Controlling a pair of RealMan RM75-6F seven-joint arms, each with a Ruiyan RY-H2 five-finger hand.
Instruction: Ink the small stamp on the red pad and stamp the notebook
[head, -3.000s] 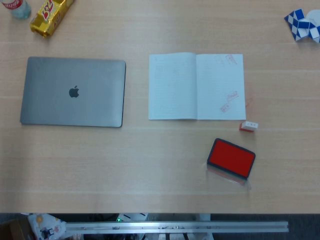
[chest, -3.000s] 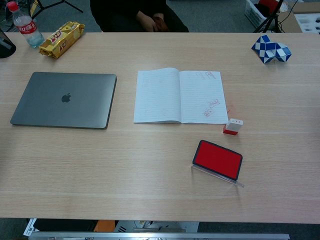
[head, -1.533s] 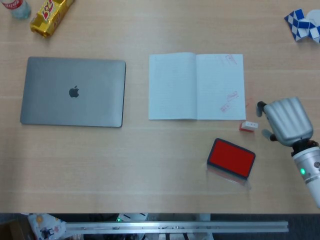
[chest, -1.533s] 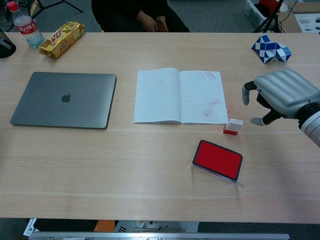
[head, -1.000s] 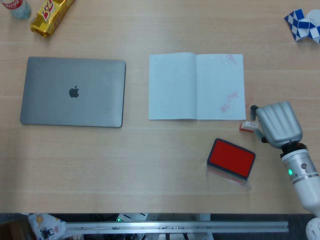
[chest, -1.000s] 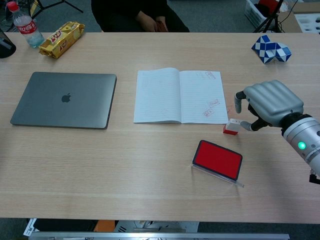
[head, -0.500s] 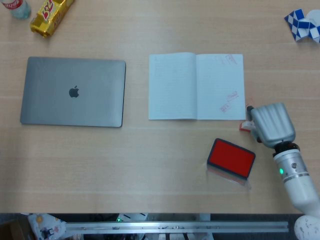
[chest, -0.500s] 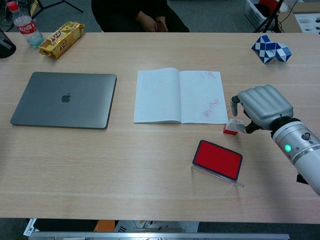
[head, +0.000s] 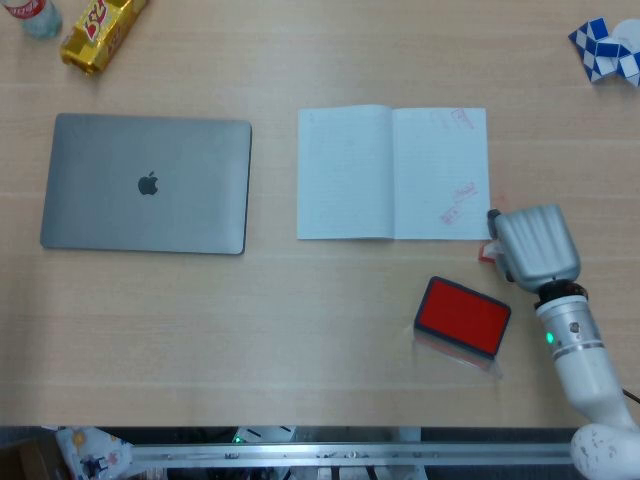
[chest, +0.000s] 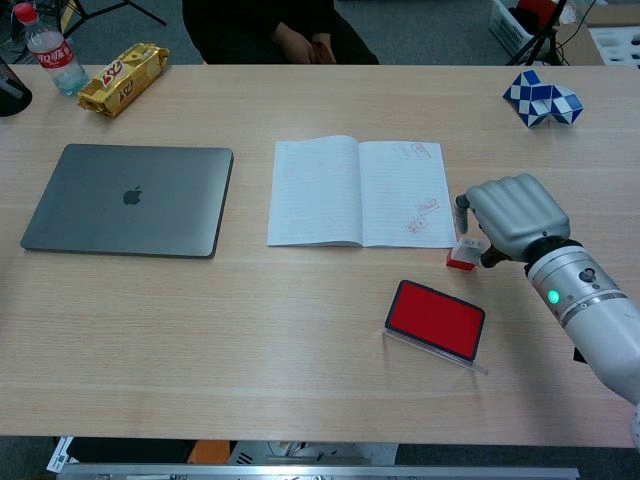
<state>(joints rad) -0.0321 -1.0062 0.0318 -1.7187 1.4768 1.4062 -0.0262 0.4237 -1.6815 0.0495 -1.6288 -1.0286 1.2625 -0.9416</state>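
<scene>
Right robot hand (chest: 508, 218) sits low over the small stamp (chest: 461, 256), palm down, fingers curled over it; fingertips (chest: 462, 206) reach past the stamp's top on the notebook side. Contact with the stamp cannot be confirmed in either view, so whether it has a grip: cannot tell. Head view: the hand (head: 535, 245) covers most of the stamp, only a red sliver (head: 489, 252) showing at its left edge. Stamp rests on the table (chest: 300, 330) just off the lower right corner of the notebook (chest: 360, 192), which lies open and flat, with faint red stamp marks on its right page. Red pad (chest: 436, 319) lies open nearer the robot than the stamp, close to it but apart, slightly skewed. Left hand is in neither view. Elsewhere: closed grey laptop (chest: 128, 200) left of the notebook; yellow snack packet (chest: 123, 78) and plastic bottle (chest: 51, 52) at far left corner; blue-and-white twist puzzle (chest: 541, 98) at far right.
</scene>
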